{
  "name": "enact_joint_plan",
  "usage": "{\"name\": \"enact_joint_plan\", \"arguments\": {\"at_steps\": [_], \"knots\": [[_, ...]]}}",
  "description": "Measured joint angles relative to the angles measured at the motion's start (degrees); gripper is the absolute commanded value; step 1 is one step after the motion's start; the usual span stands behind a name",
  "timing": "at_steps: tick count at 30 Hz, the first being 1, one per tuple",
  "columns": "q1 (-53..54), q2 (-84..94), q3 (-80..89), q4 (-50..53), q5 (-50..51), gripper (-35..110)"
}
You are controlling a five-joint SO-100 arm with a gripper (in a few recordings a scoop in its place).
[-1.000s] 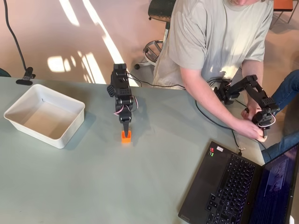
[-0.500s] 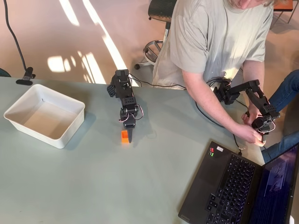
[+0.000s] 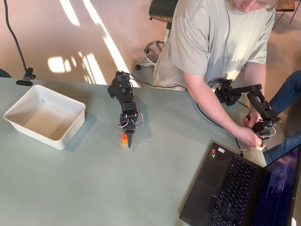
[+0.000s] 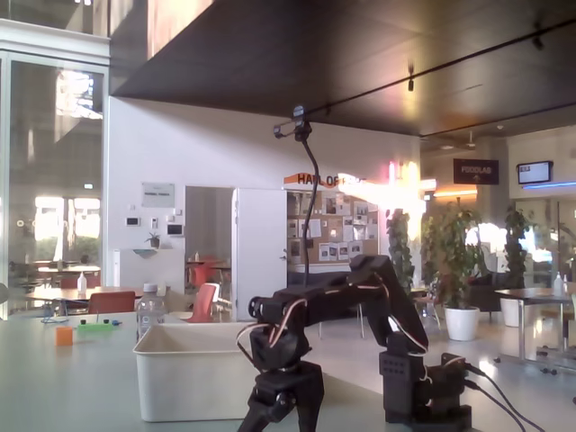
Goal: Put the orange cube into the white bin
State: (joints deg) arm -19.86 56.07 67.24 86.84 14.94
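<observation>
One claw (image 3: 129, 141) points down at the table (image 3: 94, 188), right against the orange cube (image 3: 124, 137), which sits on the tabletop just at the left side of its tip in the overhead view. Whether the fingers are around the cube or merely beside it cannot be told, but they stand wide open. The likely trouble is that a finger lands on top of the cube or nudges it sideways, so the grip closes on nothing. Nearer the camera, a laptop (image 3: 240, 188) lies at the table's right corner, well apart. Farther left sits the white bin (image 3: 44, 116), empty, with bare table between it and the cube. Beyond, a person (image 3: 216, 42) sits at the far edge.
</observation>
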Motion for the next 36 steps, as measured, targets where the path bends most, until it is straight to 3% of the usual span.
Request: {"name": "enact_joint_plan", "arguments": {"at_steps": [6,15,23,36], "knots": [[-0.09,-0.09,-0.09,0.0,0.0,75],[-0.09,-0.09,-0.09,0.0,0.0,51],[0.35,-0.09,-0.09,0.0,0.7,39],[1.23,-0.09,-0.09,-0.09,1.41,37]]}}
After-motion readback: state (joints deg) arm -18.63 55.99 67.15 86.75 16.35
